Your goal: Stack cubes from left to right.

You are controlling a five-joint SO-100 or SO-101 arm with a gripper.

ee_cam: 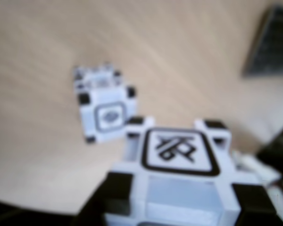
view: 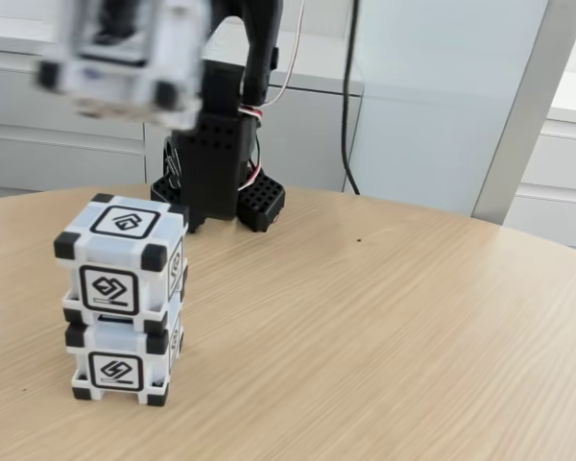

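Two white cubes with black corner blocks stand stacked at the table's left in the fixed view, the upper cube (view: 125,254) sitting squarely on the lower cube (view: 120,360). A third cube (view: 125,62), motion-blurred, hangs high in the air above and slightly left of the stack, with my gripper (view: 125,34) shut on it from above. In the wrist view this held cube (ee_cam: 177,160) is close at the bottom, glyph face up. The stack (ee_cam: 104,106) lies below it, up and to the left, well apart.
The black arm base (view: 216,154) with its cables stands at the back of the round wooden table (view: 384,327). White cabinets and a wall are behind. Bare wood stretches to the right of the stack.
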